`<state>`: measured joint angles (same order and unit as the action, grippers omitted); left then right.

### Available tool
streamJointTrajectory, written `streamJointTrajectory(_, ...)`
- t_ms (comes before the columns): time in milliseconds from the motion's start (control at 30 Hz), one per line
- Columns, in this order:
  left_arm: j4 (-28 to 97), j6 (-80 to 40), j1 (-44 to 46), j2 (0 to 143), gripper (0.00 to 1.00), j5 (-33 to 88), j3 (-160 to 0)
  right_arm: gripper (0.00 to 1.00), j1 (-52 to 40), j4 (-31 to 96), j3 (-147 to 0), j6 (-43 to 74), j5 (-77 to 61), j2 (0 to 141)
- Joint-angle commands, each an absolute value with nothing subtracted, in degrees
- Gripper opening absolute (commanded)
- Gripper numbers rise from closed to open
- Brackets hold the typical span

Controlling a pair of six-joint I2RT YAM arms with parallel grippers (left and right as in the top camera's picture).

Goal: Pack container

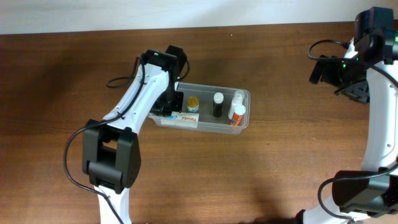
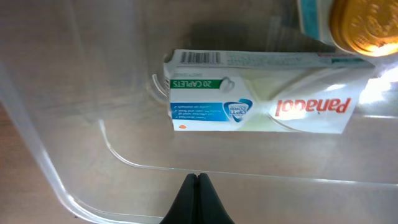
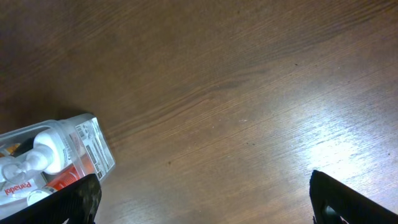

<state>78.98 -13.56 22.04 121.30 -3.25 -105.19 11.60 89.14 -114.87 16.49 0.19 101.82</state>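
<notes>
The left gripper (image 2: 198, 198) is pressing its two dark fingers tip to tip with nothing between them, and it is hanging over the 9 o'clock end of the container (image 1: 246, 94); whether the tips are touching the clear floor cannot be told. At 12 o'clock from those tips in the left wrist view, a white Panadol box (image 2: 261, 99) is lying flat. Its red "Panadol" is reading upside down, a green band is reading "20 CAPLETS", and a barcode is running along the far edge. The finer print under the band and on the blue badge is too small to read. At 2 o'clock a gold-capped bottle (image 2: 360, 25) is being cut off by the frame edge, its label blurred. From overhead the box is sitting along the container's 6 o'clock wall, partly hidden by the left arm. A black bottle (image 1: 217, 106) is standing mid-tub, and a white bottle and an orange-red bottle with a white cap are crowding the 3 o'clock end, their writing unreadable. The container is resting near the middle of the brown wooden table (image 1: 280, 174). The right gripper (image 3: 205, 202) is spreading its fingers wide over bare wood, holding nothing, well apart from the tub at about 2 o'clock on the table. Its camera is catching only one corner of the container, at 8 o'clock.
</notes>
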Motion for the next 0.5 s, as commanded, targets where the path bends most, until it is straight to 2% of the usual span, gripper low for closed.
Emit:
streamJointTrajectory(0, 79.64, -14.57, 24.18, 120.97, 0.01, -2.37, -104.81, 0.98, 11.7, 89.14, -115.13, 16.82, 0.71, 101.62)
streamJointTrajectory(467, 82.15, -14.59, 26.48, 120.86, 0.01, -2.42, -104.81, 0.98, 11.7, 89.14, -115.13, 16.82, 0.71, 101.62)
